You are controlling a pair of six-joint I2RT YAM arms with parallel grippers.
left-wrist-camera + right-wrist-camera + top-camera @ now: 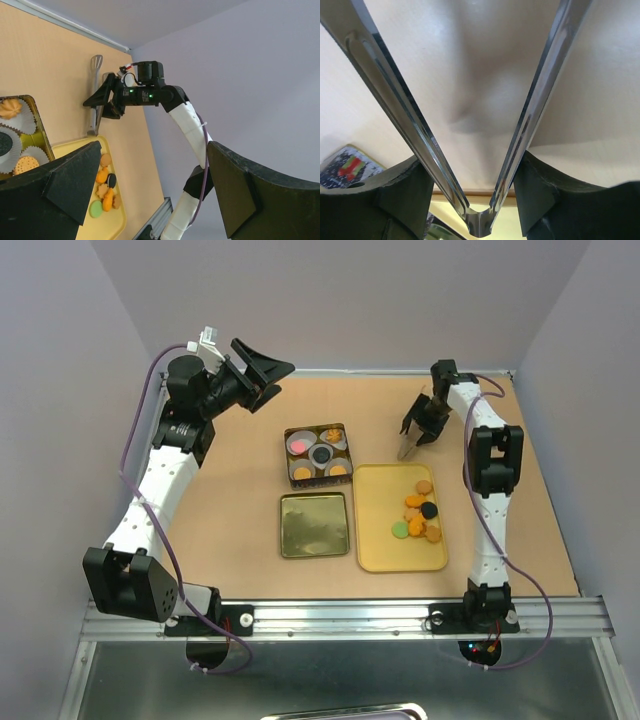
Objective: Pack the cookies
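Several loose cookies (420,515), orange, tan, black and green, lie on the right of a yellow tray (375,540). They also show in the left wrist view as cookies (105,190). A square tin (318,455) holds white liners with a pink, a black and three orange cookies. My right gripper (418,428) hangs behind the tray, part open around metal tongs (408,448) whose tips reach the table. The tongs (540,95) spread apart between my fingers (540,200), with nothing between their arms. My left gripper (262,375) is raised at the back left, open and empty.
The gold tin lid (314,525) lies flat in front of the tin, left of the tray. Grey walls close in the table at the back and both sides. A metal rail (340,618) runs along the near edge.
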